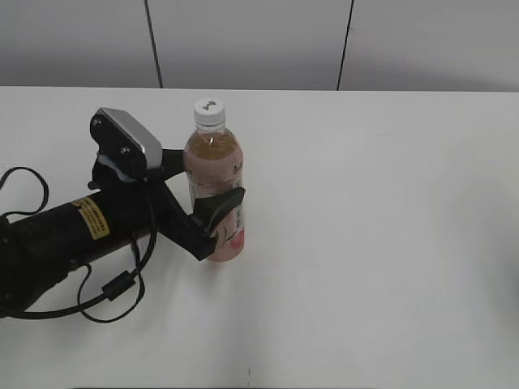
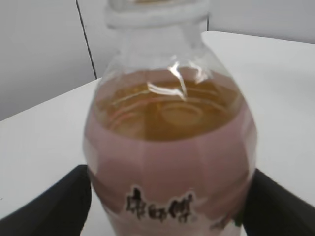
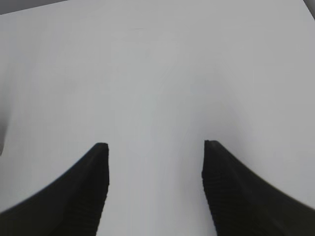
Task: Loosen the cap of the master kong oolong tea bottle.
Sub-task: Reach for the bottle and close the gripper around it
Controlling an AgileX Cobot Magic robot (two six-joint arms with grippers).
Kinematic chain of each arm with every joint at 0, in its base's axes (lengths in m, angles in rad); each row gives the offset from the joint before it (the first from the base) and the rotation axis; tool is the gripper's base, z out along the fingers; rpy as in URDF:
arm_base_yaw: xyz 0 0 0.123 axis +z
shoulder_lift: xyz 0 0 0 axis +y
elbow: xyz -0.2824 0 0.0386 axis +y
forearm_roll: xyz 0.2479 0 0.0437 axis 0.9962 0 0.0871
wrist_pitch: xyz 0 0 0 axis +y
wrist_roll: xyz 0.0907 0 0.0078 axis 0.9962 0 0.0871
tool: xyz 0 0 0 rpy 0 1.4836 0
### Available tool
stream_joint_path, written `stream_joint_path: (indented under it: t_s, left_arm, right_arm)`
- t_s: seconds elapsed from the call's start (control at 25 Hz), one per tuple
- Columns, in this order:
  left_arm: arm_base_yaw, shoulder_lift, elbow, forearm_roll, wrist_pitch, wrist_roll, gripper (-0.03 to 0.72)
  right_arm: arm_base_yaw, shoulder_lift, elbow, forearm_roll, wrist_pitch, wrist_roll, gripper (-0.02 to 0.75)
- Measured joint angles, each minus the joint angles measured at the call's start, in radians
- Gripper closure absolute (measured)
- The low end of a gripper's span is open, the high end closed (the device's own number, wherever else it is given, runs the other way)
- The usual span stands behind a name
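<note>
The master kong oolong tea bottle (image 1: 216,154) stands upright on the white table (image 1: 389,243), with amber tea, a pale pink label and the white cap (image 1: 209,111) on top. My left gripper (image 1: 206,183) is shut on the bottle's body at label height, one black finger on each side. In the left wrist view the bottle (image 2: 170,147) fills the frame between the two fingers of the left gripper (image 2: 170,209), and only the lower rim of the cap (image 2: 155,12) shows at the top edge. My right gripper (image 3: 155,152) is open and empty over bare table, out of the exterior view.
The left arm and its black cable (image 1: 97,300) lie over the table's left front. A grey panelled wall (image 1: 259,40) runs behind the table's far edge.
</note>
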Motion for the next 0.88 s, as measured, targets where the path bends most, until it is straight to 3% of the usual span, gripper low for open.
stream_joint_path:
  t_s: [0.24, 0.32, 0.52, 0.88]
  left_arm:
    - [0.0, 0.05, -0.024, 0.004, -0.021, -0.023, 0.155]
    - [0.0, 0.049, -0.024, 0.007, -0.026, -0.025, 0.195]
    - [-0.001, 0.05, -0.024, 0.013, -0.029, -0.03, 0.307]
    - [-0.001, 0.024, -0.024, 0.061, 0.014, -0.03, 0.316]
  right_arm:
    - [0.0, 0.0, 0.0, 0.004, 0.0, -0.004, 0.283]
    - [0.0, 0.0, 0.0, 0.021, 0.0, -0.025, 0.283]
    - [0.0, 0.016, -0.02, 0.157, 0.017, -0.172, 0.283]
    - [0.0, 0.28, -0.283, 0.364, 0.21, -0.377, 0.283]
